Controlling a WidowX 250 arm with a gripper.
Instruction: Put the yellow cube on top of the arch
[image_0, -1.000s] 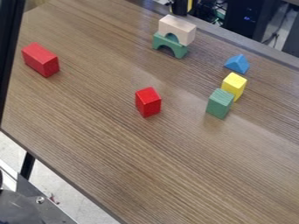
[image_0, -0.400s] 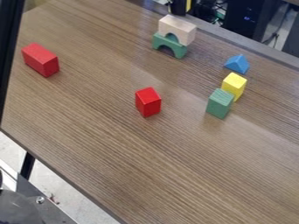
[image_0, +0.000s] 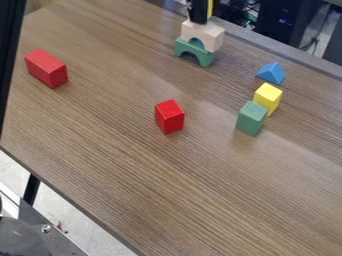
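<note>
Crowning the green arch (image_0: 186, 47), the cream arch (image_0: 206, 32) presumably gave the yellow cube (image_0: 268, 96), beside the green block (image_0: 251, 119), its intended seat. The gripper (image_0: 198, 16) hung by both arches, its opening undeterminable.

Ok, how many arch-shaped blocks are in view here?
2. They are stacked near the top of the camera view: a pale wooden arch-shaped block above, and a green arch-shaped block directly beneath it. Anything small behind that stack could be hidden.
</note>
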